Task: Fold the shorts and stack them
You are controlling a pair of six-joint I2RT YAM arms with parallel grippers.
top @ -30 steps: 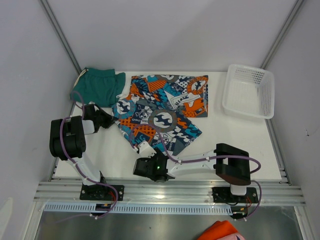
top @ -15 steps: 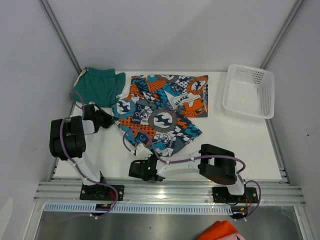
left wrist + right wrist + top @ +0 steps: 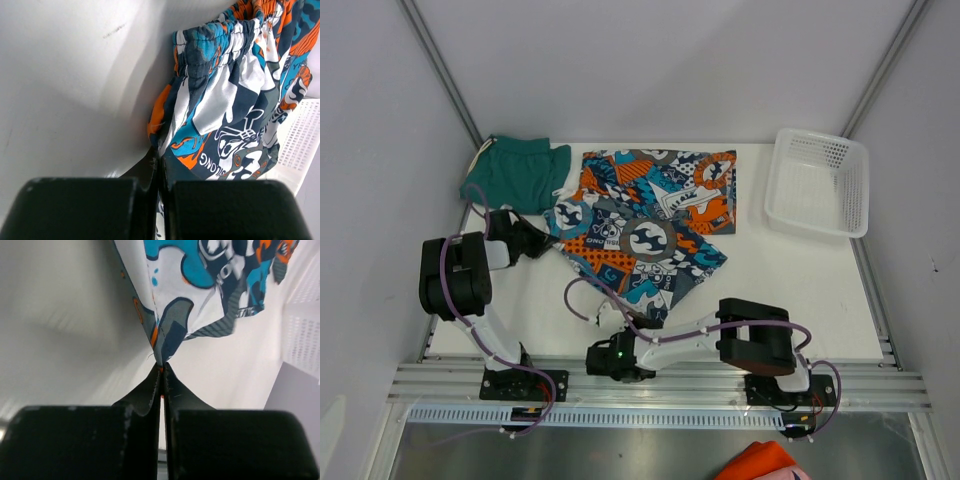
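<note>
Your print shorts lie spread mid-bench, with the teal shorts bunched at the far-left corner, just beside them. Both tools are clenched on the print pair: the left tool at a waistband corner, the right tool on a hem tip. Both pinches look thin, so a hard pull may slip them. How much cloth sits between the jaws is hidden.

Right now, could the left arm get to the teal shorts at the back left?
Probably yes in reach: the teal shorts lie just behind the left gripper with nothing between. But that gripper is shut on the printed shorts at their edge, so it would have to let go first.
</note>
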